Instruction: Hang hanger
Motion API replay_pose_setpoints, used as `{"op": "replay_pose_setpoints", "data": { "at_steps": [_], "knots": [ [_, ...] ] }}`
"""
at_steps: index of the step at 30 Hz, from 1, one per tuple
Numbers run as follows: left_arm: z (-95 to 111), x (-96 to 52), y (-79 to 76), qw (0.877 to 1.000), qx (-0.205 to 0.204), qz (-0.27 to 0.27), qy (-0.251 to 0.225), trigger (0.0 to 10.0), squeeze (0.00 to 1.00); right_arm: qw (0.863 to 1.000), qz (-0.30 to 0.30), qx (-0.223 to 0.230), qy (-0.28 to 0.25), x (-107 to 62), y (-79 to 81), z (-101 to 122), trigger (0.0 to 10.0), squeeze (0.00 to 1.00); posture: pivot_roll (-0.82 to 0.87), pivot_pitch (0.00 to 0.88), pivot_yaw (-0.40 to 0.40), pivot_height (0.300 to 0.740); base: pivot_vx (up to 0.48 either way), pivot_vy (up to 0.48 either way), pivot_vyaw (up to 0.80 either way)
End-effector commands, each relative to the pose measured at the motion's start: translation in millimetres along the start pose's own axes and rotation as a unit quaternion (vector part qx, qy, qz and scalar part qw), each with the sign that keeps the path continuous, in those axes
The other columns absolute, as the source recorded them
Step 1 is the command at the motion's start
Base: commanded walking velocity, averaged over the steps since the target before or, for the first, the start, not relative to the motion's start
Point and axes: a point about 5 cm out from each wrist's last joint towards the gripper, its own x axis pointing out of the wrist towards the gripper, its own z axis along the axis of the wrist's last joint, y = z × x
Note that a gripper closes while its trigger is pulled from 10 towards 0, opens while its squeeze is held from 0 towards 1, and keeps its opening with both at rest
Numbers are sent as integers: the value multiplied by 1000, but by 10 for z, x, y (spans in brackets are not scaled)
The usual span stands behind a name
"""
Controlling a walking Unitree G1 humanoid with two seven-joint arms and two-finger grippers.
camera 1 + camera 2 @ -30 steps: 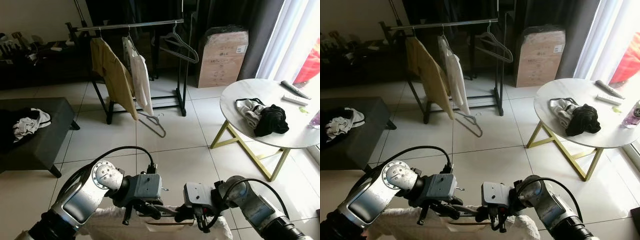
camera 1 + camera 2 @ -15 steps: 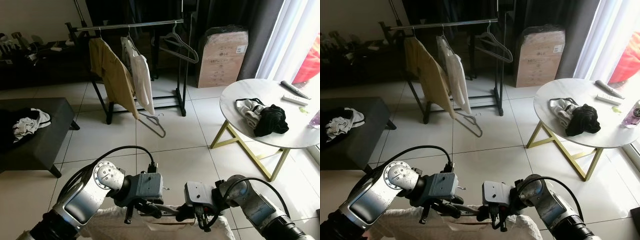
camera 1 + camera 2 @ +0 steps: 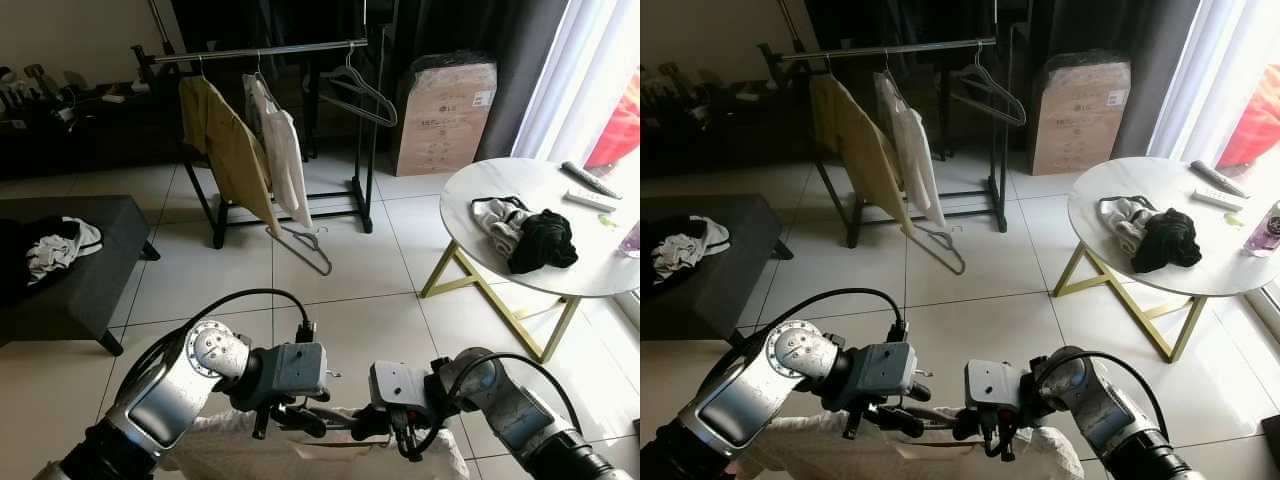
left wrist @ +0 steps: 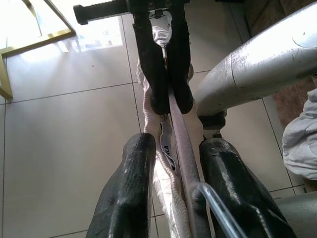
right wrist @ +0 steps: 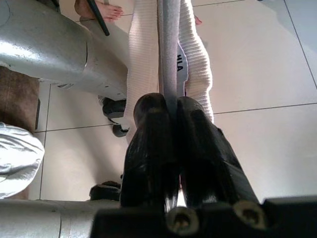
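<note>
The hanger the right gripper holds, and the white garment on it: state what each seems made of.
Hanger: a smooth grey bar with a dull sheen, likely plastic or coated metal; its hook looks like bare metal wire. White garment: a ribbed knit, seemingly cotton or wool, matte and soft. Only the right gripper clamps the bar; the left gripper is open around it.

The floor [image 3: 350, 270] is glossy pale tile. A ribbed white knit garment [image 5: 146, 54] drapes a smooth grey hanger [image 5: 169, 49]. The matt black fingers [image 4: 131, 198] look rubbery; the arms are brushed silver metal.
</note>
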Motion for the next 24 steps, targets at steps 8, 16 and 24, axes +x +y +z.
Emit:
{"op": "replay_pose_setpoints", "data": {
  "at_steps": [8, 16, 24],
  "knots": [
    [8, 32, -61, 1000, 6, -15, -3, 10000, 0, 998, -7, -36, -53, -40, -52, 265, 0, 0, -77, 117, 43, 740, 0, 0, 0],
    [9, 57, -79, 1000, 4, -21, -8, 0, 0, 998, -5, -36, -57, -49, -44, 276, 0, 0, -79, 120, 40, 740, 0, 0, 0],
    [-3, 56, -103, 1000, -1, -30, -5, 0, 0, 998, -6, -32, -57, -51, -52, 279, 0, 0, -78, 124, 39, 740, 0, 0, 0]
  ]
}}
